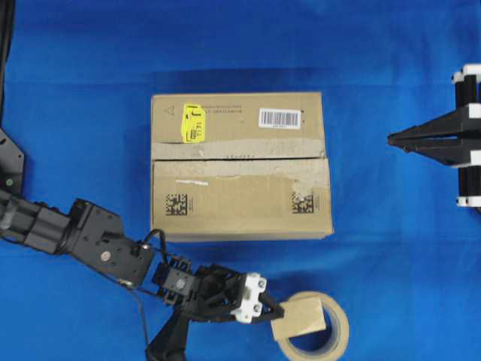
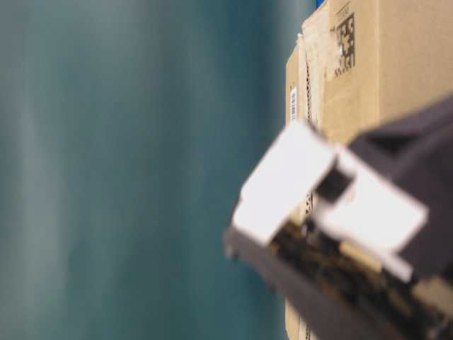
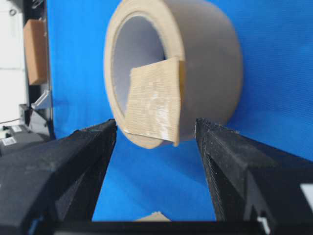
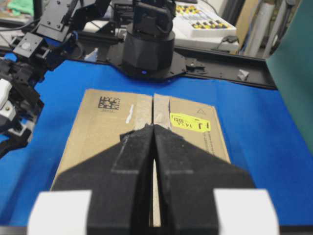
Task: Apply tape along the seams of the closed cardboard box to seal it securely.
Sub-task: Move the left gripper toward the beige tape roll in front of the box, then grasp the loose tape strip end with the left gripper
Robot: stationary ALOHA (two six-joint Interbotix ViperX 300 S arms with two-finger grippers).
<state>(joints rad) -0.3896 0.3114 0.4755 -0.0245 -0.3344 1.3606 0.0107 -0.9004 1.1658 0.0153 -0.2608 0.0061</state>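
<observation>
The left claw [image 1: 279, 312] stands spread wide and empty, its tips just beside the tape [image 1: 299, 317], a tan piece sticking out from the tape roll [image 1: 319, 338] on the blue tabletop [image 1: 391, 248]. The right claw [image 1: 392, 138] is pressed closed, holding nothing, off the cardboard box's [image 1: 240, 177] right side. The seams [image 1: 239, 159] cross the box top, edged with torn pale strips. The yellow sticker [image 1: 193, 122] reads "14"; the white barcode label [image 1: 279, 118] is too small to read.

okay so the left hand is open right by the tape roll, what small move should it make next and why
Probably ease forward a little and close on the tape. That loose piece sticks out from the roll between the left hand's open jaws, not yet pinched, and the box seam has no fresh tape.
</observation>
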